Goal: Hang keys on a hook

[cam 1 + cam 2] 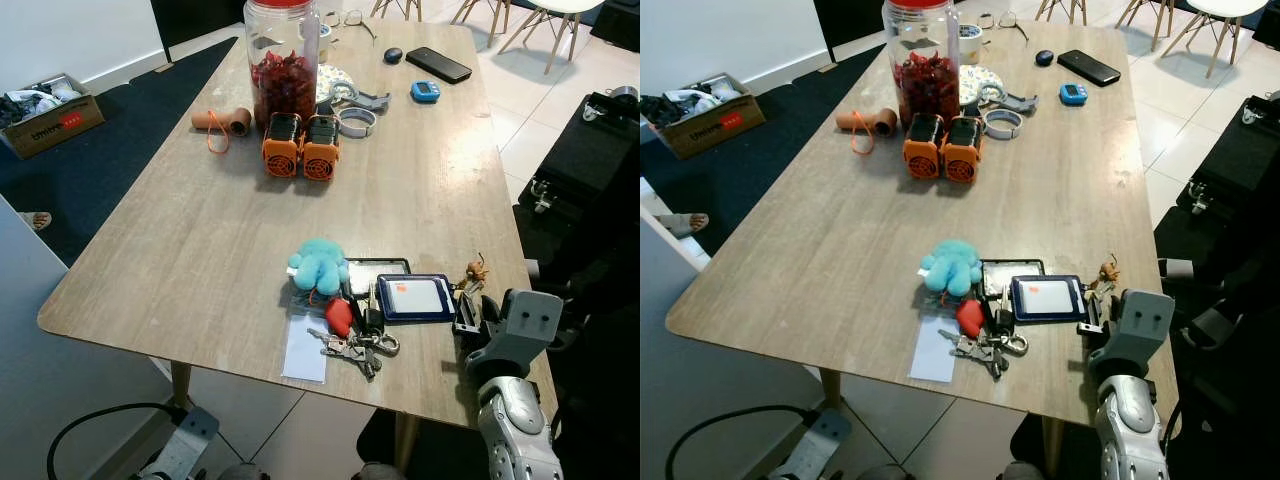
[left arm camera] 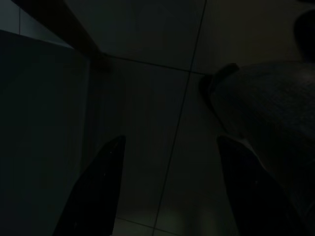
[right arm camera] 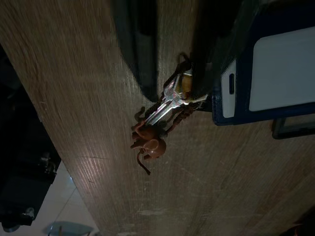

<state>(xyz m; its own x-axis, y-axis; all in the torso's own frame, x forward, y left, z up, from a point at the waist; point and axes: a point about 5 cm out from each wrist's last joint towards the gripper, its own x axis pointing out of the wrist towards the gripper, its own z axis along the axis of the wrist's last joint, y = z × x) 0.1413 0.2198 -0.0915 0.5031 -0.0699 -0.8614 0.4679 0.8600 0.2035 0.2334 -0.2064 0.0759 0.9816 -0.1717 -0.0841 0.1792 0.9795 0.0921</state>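
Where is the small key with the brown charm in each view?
Left eye view: brown-charm key near the table's right edge, just right of the blue card holder.
Right eye view: same spot, right of the holder.
Right wrist view: mid-picture, at the holder's corner.
Left wrist view: dark, aimed at floor tiles.
Shared landmark: the blue card holder.

A pale wooden tabletop [image 1: 200, 250] is carrying a silver key bunch [image 1: 352, 346], a blue card holder [image 1: 415, 298], a turquoise plush toy [image 1: 320, 264] and twin orange fans [image 1: 301, 146].

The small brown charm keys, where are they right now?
On the table's near right edge, the brown charm keys lie beside the blue card holder, just ahead of the right gripper.
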